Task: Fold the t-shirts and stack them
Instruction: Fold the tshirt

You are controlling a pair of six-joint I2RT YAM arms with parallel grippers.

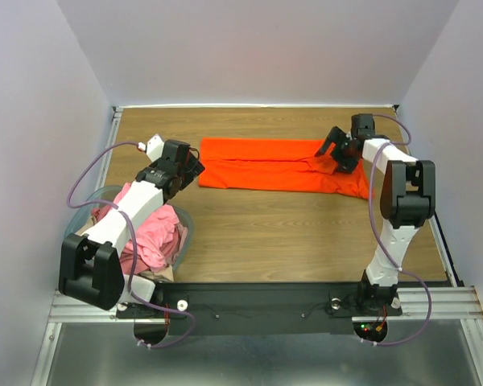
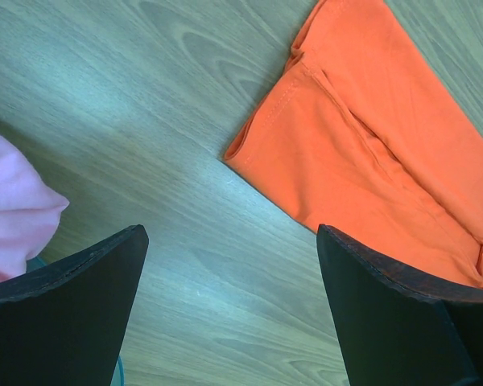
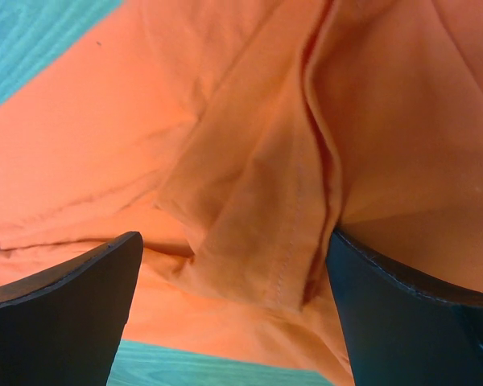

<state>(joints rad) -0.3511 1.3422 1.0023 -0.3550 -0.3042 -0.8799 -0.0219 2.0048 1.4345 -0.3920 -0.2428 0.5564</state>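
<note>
Top external: the orange t-shirt (image 1: 278, 165) stretches lengthwise, left to right. My right gripper (image 1: 336, 151) gapes empty over its right end. My left gripper (image 1: 195, 170), equally wide and empty, sits just beside its left end.

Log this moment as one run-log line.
orange t-shirt: flat strip on table | left gripper: open, beside shirt's end | right gripper: open, over shirt's other end | pink t-shirt: in basket

Soft matt orange cloth t-shirt (image 1: 278, 165) on smooth wood-grain table (image 1: 306, 237).
</note>
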